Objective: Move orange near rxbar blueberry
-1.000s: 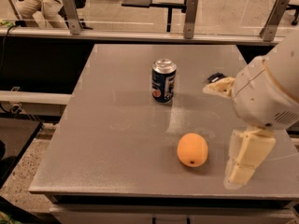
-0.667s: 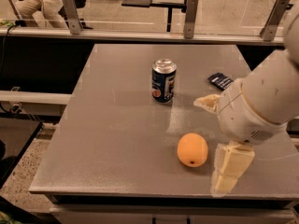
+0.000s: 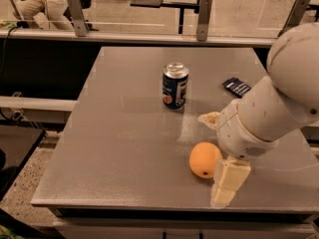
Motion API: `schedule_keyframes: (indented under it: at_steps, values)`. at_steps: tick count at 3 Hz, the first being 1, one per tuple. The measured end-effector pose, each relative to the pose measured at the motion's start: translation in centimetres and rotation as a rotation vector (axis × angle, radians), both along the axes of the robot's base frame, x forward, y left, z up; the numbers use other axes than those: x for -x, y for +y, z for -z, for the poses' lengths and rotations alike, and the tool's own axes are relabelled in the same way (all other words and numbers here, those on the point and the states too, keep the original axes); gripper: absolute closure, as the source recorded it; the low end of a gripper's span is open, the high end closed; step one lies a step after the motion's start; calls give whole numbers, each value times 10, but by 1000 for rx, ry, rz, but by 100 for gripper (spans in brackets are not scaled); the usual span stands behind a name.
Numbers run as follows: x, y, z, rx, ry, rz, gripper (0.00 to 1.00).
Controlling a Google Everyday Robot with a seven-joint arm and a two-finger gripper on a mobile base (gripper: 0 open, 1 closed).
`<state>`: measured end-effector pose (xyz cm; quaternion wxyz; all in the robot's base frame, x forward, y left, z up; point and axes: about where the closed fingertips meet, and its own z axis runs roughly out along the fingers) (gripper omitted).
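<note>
The orange [image 3: 203,159] lies on the grey table [image 3: 124,133] near its front edge, right of centre. The rxbar blueberry [image 3: 236,86], a flat dark navy wrapper, lies farther back on the right, well apart from the orange. My gripper [image 3: 212,158] is open and comes in from the right, right next to the orange. One cream finger [image 3: 209,119] is behind the orange and the other [image 3: 227,180] is at its front right. The white arm [image 3: 279,103] hides the table's right side.
An upright blue soda can [image 3: 175,85] stands mid-table, behind and left of the orange. The table's front edge is just in front of the orange. A railing with glass panels [image 3: 149,34] runs behind the table.
The arm and gripper have moved left, closing in on the orange. The rxbar, partly covered by the arm before, now shows fully. Orange and can have not moved.
</note>
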<state>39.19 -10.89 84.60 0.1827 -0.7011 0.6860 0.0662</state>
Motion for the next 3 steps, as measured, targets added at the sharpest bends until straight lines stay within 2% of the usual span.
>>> schedule_keyframes:
  at_steps: [1, 3]
  values:
    - [-4, 5, 5, -18, 12, 6, 17]
    - [-16, 2, -6, -48, 24, 34, 64]
